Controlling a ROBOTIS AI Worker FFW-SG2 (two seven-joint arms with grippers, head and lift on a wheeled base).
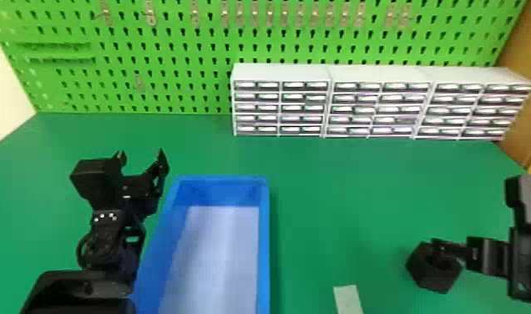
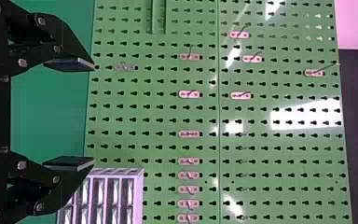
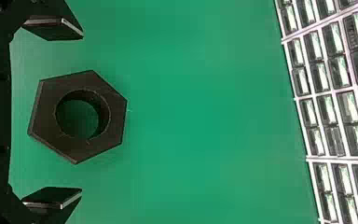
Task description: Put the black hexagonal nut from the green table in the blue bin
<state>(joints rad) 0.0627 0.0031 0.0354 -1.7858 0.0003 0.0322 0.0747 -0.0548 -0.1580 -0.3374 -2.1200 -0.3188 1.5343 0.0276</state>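
Head view: your black hexagonal nut (image 1: 427, 274) lies on the green table (image 1: 340, 188), near right; the blue bin (image 1: 264, 234) is left of it.

Left wrist view: your left gripper (image 2: 93, 113) is open, facing the pegboard (image 2: 168, 116).

Right wrist view: your right gripper (image 3: 82, 113) is spread wide about the nut. You're likely at the grasp: straddle, squeeze, lift, then carry left.

At four o'clock in the head view, the black hexagonal nut (image 1: 431, 279) looks like matt plastic on a smooth tabletop (image 1: 340, 188). The blue bin (image 1: 264, 234), at seven, is smooth plastic; the pegboard (image 2: 284, 112) looks glossy.
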